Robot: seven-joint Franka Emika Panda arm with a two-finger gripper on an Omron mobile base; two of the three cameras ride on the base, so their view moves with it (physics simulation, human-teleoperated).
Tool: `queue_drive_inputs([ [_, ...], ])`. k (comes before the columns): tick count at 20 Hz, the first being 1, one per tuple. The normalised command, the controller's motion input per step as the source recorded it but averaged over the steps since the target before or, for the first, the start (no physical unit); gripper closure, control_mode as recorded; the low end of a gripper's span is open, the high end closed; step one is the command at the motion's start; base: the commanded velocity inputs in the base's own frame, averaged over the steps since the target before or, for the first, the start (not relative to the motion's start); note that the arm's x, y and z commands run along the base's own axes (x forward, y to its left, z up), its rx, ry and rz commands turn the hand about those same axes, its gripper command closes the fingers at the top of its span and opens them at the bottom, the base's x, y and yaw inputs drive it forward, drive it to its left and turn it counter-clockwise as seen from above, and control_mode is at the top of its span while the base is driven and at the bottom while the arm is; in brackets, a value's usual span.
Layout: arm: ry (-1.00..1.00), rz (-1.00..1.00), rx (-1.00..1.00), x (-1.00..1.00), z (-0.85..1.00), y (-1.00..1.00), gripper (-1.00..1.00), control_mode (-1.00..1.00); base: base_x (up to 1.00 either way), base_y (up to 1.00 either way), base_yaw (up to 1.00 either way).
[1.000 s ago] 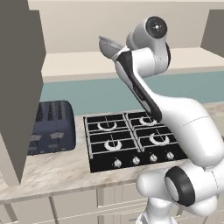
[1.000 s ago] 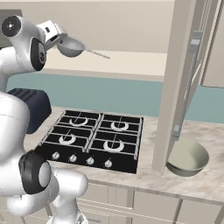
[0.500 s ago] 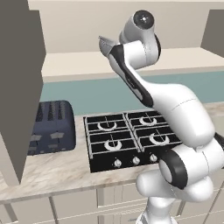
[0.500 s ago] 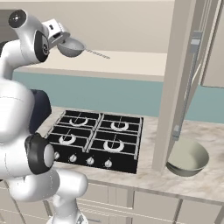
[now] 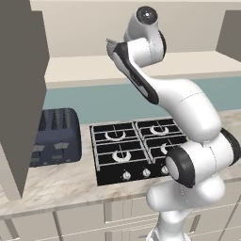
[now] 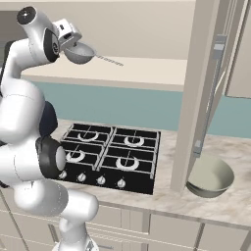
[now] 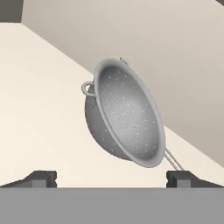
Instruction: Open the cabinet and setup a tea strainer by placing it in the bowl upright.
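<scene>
The cabinet stands open, with its right door (image 6: 203, 93) swung out and its left door (image 5: 21, 94) swung out on the other side. On the pale shelf (image 6: 152, 72) inside lies the tea strainer (image 6: 81, 53), its thin wire handle pointing right. In the hand view the strainer (image 7: 124, 118) is tilted, with its perforated cup facing me. My gripper (image 6: 72, 41) hovers right at the cup, open, with the tips (image 7: 111, 179) apart and just short of it. The grey-olive bowl (image 6: 211, 177) sits on the counter under the right door.
A black four-burner stove (image 6: 110, 157) is set into the marble counter (image 5: 56, 188) below the shelf. At the left stands a dark blue toaster (image 5: 54, 136). The right door's long silver handle (image 6: 212, 93) hangs over the bowl.
The upper arm has swung up and toward the left door while the hand stays at the strainer. The strainer has not moved and the jaws have stayed wide.
</scene>
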Motion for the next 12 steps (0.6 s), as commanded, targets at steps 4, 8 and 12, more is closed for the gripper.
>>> queue_drive_inputs([
  [4, 0.0, 0.0, 0.0, 0.29, -0.18, 0.07, -1.0, -1.0, 0.0, 0.0, 0.0],
  [8, 0.0, 0.0, 0.0, 0.26, -0.17, 0.06, -1.0, -1.0, 0.0, 0.0, 0.0],
  [12, 0.0, 0.0, 0.0, 0.22, -0.12, 0.09, -1.0, -1.0, 0.0, 0.0, 0.0],
])
